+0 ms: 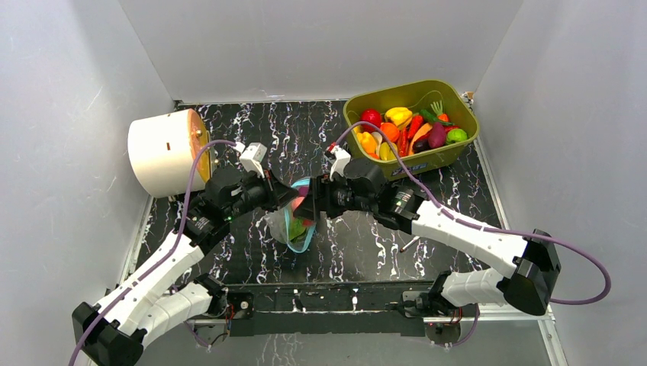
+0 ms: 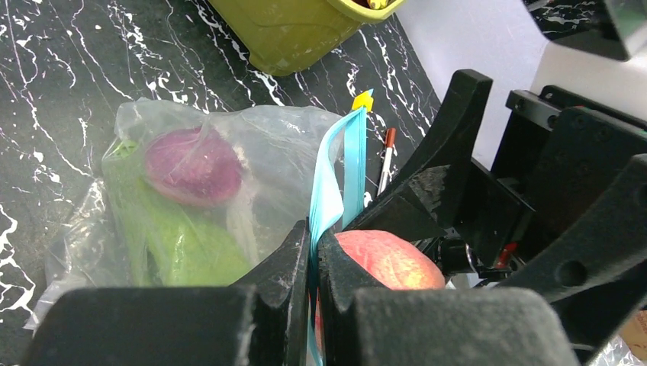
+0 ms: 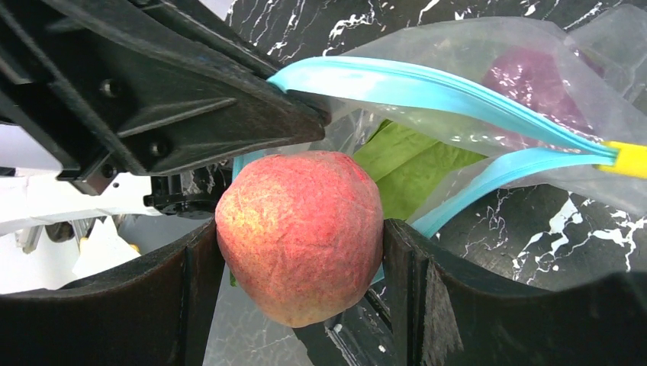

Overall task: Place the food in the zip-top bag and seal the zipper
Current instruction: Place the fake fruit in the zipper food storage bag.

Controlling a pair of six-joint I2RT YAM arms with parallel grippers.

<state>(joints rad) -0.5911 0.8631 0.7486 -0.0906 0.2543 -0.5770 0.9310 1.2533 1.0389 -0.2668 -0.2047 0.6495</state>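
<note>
Left gripper [image 2: 313,240] pinches the light-blue zipper strip [image 2: 336,175] of the clear floppy plastic bag [image 2: 282,145], mid-frame. Right gripper [image 3: 299,263] squeezes the round red toy apple [image 3: 301,221] by its sides. It looks hard and light, the bag soft and slippery.

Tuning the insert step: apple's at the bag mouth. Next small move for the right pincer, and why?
Probably ease the right pincer forward, carrying the apple through the open zipper, before letting go. The left pincer pinches the zipper's edge, holding the bag mouth open; the apple sits just at it, onion and leaf already inside.
</note>
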